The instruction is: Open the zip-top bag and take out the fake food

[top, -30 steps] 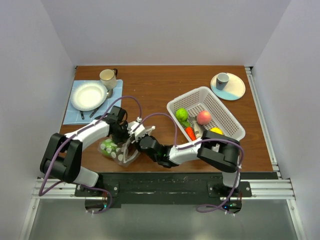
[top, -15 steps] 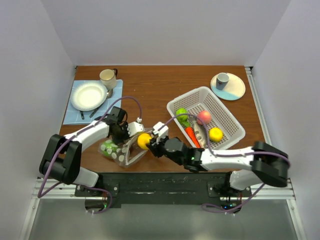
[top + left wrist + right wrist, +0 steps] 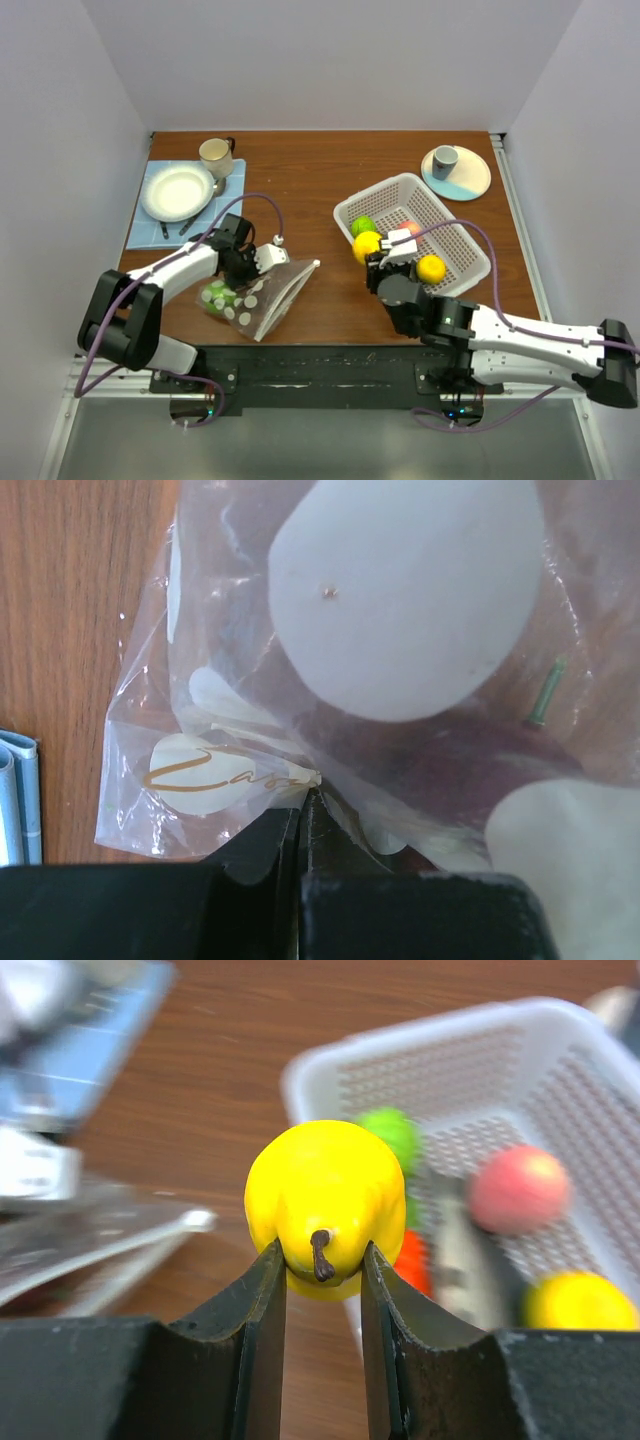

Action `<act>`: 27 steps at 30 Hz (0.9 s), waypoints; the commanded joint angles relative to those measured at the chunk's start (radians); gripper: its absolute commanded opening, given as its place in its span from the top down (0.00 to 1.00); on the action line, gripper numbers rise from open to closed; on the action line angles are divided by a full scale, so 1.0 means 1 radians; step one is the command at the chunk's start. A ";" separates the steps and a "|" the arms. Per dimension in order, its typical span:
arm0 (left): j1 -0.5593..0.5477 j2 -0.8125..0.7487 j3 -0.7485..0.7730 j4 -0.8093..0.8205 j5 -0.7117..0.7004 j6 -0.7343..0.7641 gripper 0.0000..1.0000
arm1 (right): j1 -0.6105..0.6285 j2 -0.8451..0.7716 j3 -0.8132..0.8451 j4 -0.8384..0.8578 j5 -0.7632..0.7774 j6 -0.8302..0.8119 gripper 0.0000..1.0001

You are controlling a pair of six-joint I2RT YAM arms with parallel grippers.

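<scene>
The zip-top bag lies on the table at the front left, clear with white dots, a green piece still inside. My left gripper is shut on the bag's edge; a dark red piece shows through the plastic. My right gripper is shut on a yellow pear-like fruit and holds it above the near left rim of the white basket. The basket holds a green fruit, a pink fruit, an orange piece and another yellow fruit.
A white plate on a blue mat with a cream mug sits at the back left. A grey cup on a saucer stands at the back right. The table's front edge lies just below the bag.
My right gripper pulled the yellow fruit out of the bag and carried it right, up to the basket's rim. The bag has fallen flatter. The left gripper stayed put.
</scene>
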 commanded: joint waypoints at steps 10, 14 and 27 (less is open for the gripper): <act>-0.005 -0.065 -0.012 -0.020 0.010 -0.008 1.00 | -0.001 0.413 0.443 -1.046 0.463 0.783 0.04; -0.005 -0.069 -0.010 -0.020 0.012 -0.008 1.00 | 0.083 0.356 0.367 -0.513 0.362 0.289 0.07; -0.005 -0.054 -0.016 -0.013 -0.002 -0.006 1.00 | 0.099 0.358 0.041 0.303 -0.450 -0.086 0.73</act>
